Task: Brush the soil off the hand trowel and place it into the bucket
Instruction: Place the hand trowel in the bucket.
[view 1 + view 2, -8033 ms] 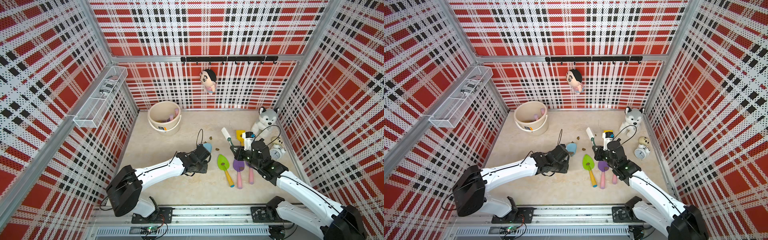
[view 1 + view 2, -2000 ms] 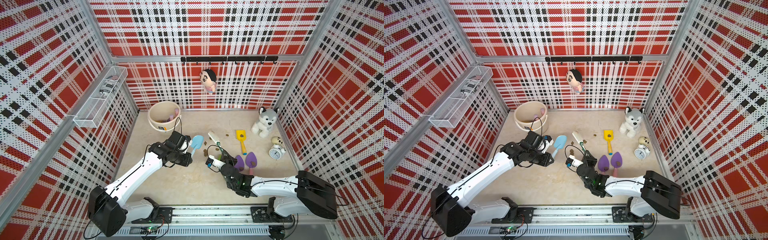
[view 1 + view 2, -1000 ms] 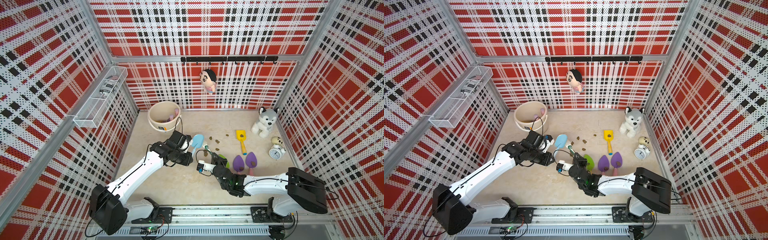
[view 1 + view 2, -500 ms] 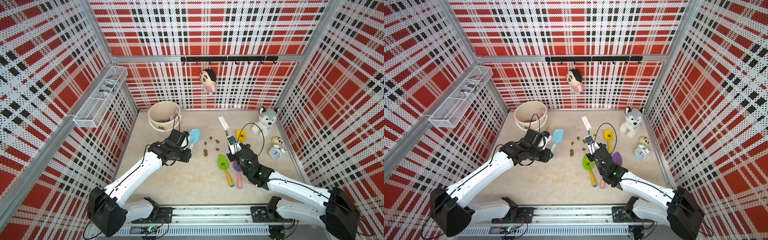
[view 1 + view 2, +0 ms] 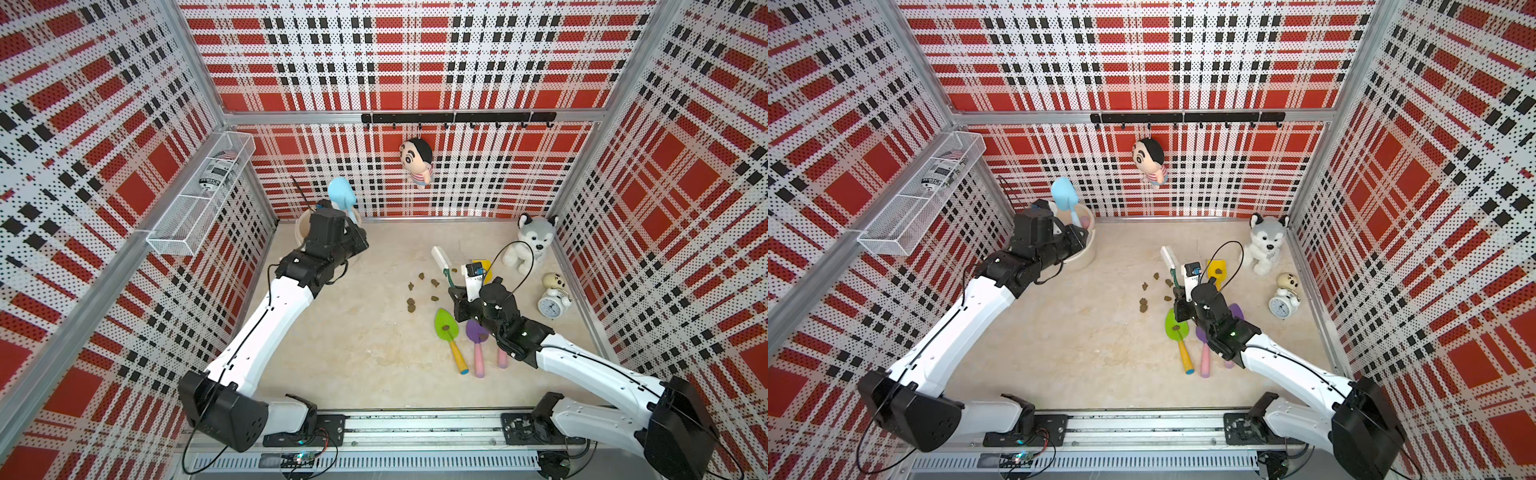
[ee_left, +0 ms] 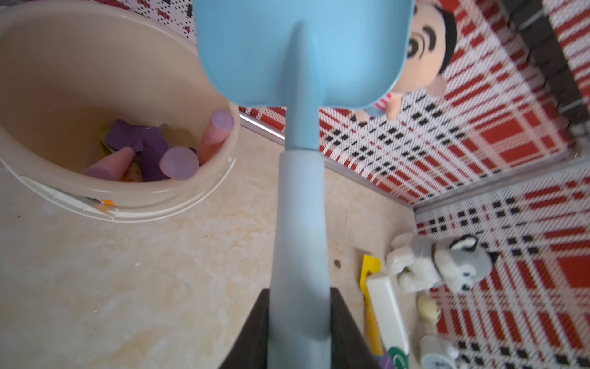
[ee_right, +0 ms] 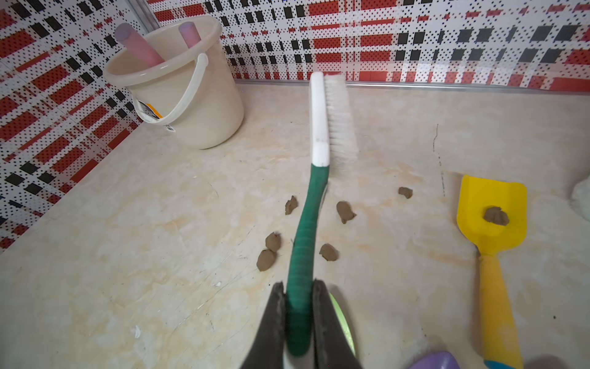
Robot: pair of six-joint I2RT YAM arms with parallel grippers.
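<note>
A light blue hand trowel [image 5: 341,195] [image 6: 300,48] hangs blade up in the air over the cream bucket [image 5: 1086,253] [image 6: 64,80] at the far left corner. My left gripper [image 5: 353,222] [image 6: 299,297] is shut on its grey-blue handle. No soil shows on the blade face in the left wrist view. My right gripper [image 5: 453,293] [image 7: 298,287] is shut on the green handle of a white brush [image 5: 439,257] [image 7: 319,121], low over the floor at right of centre. Several soil lumps [image 5: 411,307] [image 7: 266,259] lie on the floor beside the brush handle.
The bucket holds purple trowels with pink handles [image 6: 178,161]. A green trowel [image 5: 446,326] with soil, a purple trowel [image 5: 473,332] and a yellow spade [image 7: 491,207] with a lump lie by my right arm. Husky plush [image 5: 534,239] and clock [image 5: 551,307] sit far right; a wire basket [image 5: 199,199] hangs left.
My left arm has lifted the blue trowel up and back over the bucket. My right arm has swung the brush from the middle of the floor to the right.
</note>
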